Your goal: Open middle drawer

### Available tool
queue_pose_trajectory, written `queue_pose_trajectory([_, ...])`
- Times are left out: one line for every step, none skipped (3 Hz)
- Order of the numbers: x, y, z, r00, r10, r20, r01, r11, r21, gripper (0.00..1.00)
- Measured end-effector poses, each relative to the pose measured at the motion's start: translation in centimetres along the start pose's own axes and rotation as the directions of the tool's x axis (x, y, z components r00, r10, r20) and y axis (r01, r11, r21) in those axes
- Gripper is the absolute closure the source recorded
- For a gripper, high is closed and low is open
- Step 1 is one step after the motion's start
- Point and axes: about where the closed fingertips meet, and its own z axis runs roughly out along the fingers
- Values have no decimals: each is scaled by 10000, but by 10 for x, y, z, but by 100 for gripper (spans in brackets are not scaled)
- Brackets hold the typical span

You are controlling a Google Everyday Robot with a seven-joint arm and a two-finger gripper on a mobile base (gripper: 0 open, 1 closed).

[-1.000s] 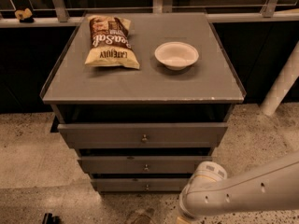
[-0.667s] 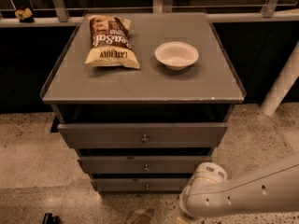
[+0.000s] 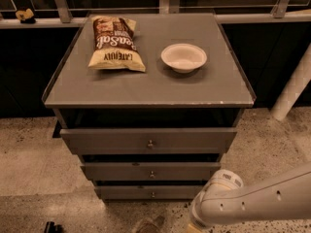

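Observation:
The grey cabinet [image 3: 146, 89] has three flat drawer fronts stacked under its top. The middle drawer [image 3: 112, 171] is the mid-sized front and has a small round metal knob [image 3: 152, 174]. It sits between the widest top drawer [image 3: 97, 141] and the narrowest bottom drawer [image 3: 121, 192]. My white arm [image 3: 252, 203] comes in from the lower right, its rounded joint in front of the cabinet's lower right corner. My gripper [image 3: 149, 224] shows only partly at the bottom edge, low in front of the bottom drawer and apart from the knob.
A chip bag [image 3: 115, 43] and a white bowl [image 3: 183, 57] lie on the cabinet top. A white post [image 3: 294, 89] stands at the right. A railing runs behind. A small dark object [image 3: 51, 226] lies on the speckled floor at the lower left.
My arm's joint has shifted slightly right and down. The drawers, bag and bowl have not moved.

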Motion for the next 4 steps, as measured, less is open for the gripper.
queue_pose_trajectory([6,-24,9,9980,460,439,-470,9986,230,0])
queue_pose_trajectory([8,-53,10,9935,809,801,-870,9934,750,0])
queue_pose_trajectory([7,-73,14,9901,857,1112,-985,9885,1149,0])
queue_pose_trajectory([1,-64,37,9892,495,1378,-602,9954,748,0])
